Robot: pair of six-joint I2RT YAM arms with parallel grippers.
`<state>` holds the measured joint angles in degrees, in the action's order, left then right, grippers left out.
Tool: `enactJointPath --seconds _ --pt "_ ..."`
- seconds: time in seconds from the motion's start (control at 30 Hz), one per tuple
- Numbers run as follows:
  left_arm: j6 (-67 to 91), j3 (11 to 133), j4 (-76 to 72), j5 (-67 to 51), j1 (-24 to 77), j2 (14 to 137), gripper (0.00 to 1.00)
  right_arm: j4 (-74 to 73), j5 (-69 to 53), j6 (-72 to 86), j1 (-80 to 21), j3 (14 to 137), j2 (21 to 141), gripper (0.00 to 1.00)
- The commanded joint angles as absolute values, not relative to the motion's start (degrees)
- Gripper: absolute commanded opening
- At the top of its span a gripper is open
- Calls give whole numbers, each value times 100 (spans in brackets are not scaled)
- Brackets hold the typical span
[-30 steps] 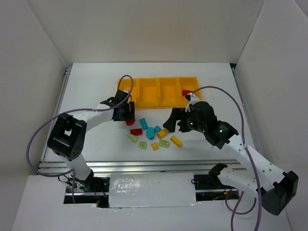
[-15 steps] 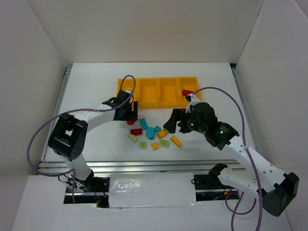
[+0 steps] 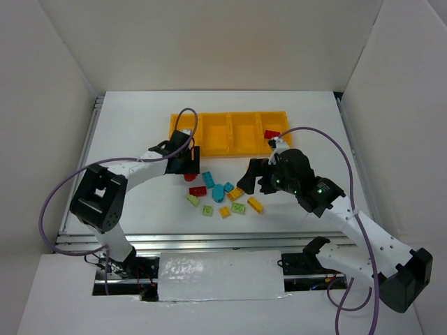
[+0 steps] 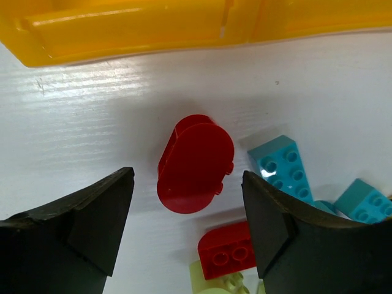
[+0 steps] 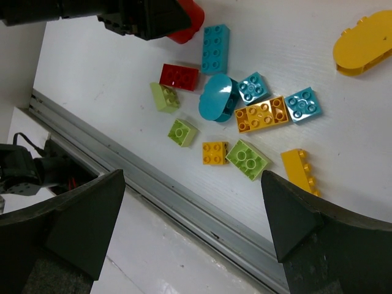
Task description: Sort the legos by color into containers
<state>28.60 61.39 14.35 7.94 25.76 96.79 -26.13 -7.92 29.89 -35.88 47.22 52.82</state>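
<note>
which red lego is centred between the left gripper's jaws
The rounded red brick, centred between the open jaws of the left gripper; the rectangular red brick sits off-centre, by one jaw.

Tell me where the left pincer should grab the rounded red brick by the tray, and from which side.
Grip the rounded red brick across its narrow width, on the two straighter long sides, coming straight down. It lies flat, curved ends pointing toward and away from the tray, and the open left pincer straddles those sides. Mind the cyan brick close beside it.
</note>
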Motion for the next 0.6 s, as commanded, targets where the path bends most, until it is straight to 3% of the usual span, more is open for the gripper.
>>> enactJointPath --seconds 0.0,0.23,0.3,0.43,0.5,0.53,0.57 --pt "2777 6258 1398 888 2602 9966 83 -2443 -765 2865 -3630 4764 5247 100" --pt "2795 6187 1266 932 2601 10116 72 -2443 -765 2839 -3639 4808 5326 100" --pt "2786 6153 1222 932 2593 10142 62 -2443 -773 2821 -3630 4816 5370 100" --pt "2786 6126 1213 958 2602 10204 31 -2417 -738 2812 -3630 4799 5396 100" --pt "2786 6091 1213 958 2601 10195 29 -2382 -738 2821 -3630 4764 5414 100" --pt "2786 6082 1222 949 2602 10178 18 -2373 -756 2821 -3630 4764 5431 99" --pt "2786 6047 1230 941 2593 10160 13 -2356 -765 2830 -3630 4755 5449 100"
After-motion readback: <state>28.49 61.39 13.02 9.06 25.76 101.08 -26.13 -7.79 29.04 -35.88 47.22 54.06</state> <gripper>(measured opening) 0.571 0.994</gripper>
